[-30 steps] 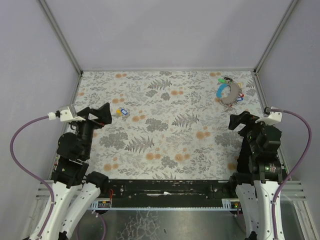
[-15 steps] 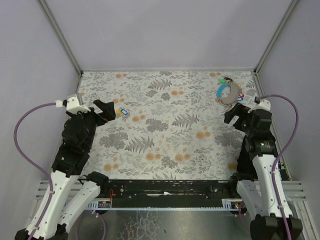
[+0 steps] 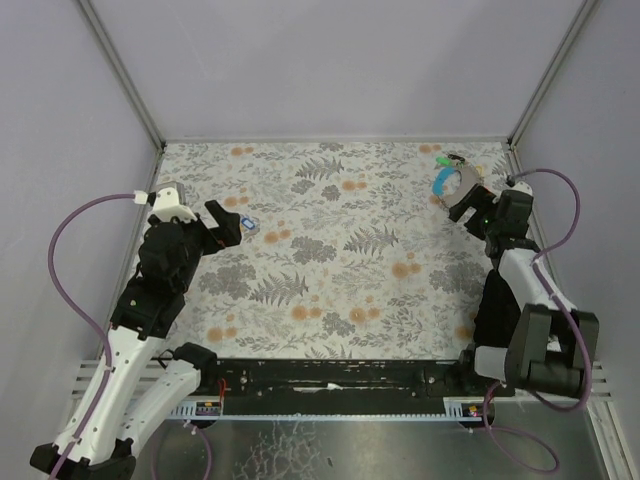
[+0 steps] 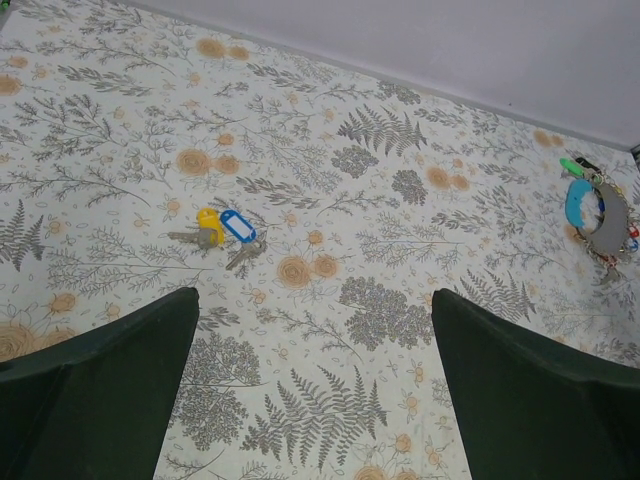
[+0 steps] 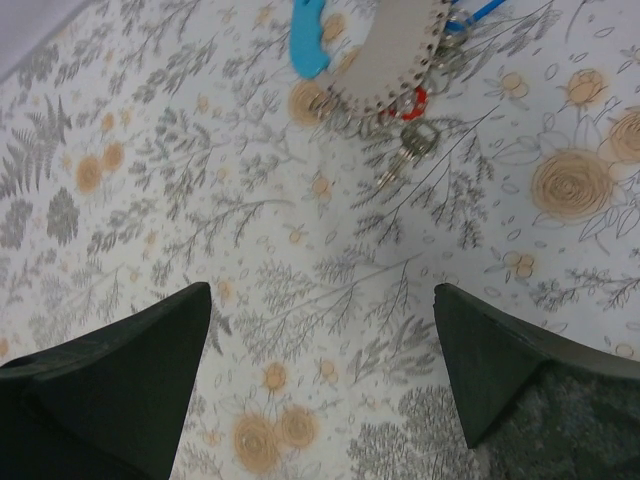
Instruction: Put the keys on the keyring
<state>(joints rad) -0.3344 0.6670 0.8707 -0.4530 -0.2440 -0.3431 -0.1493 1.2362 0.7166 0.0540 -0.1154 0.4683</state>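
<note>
Keys [image 4: 222,230] before left pincer [image 4: 312,300], keyring [image 5: 395,55] before right pincer [image 5: 320,288], both spread wide

And here's the table [image 3: 330,260], laid edge to edge with a white cover printed in grey ferns and soft orange blossoms, flat and smooth right across. Pale lavender-grey walls box it in: the back wall [image 3: 330,60] straight ahead, a side wall on the left [image 3: 50,150], another on the right [image 3: 600,120]. Two silvery metal posts [image 3: 120,70] run down the back corners to the cover. Along the near edge sits a black rail [image 3: 330,378], and below it a scuffed, shiny metal plate [image 3: 330,450].
</note>
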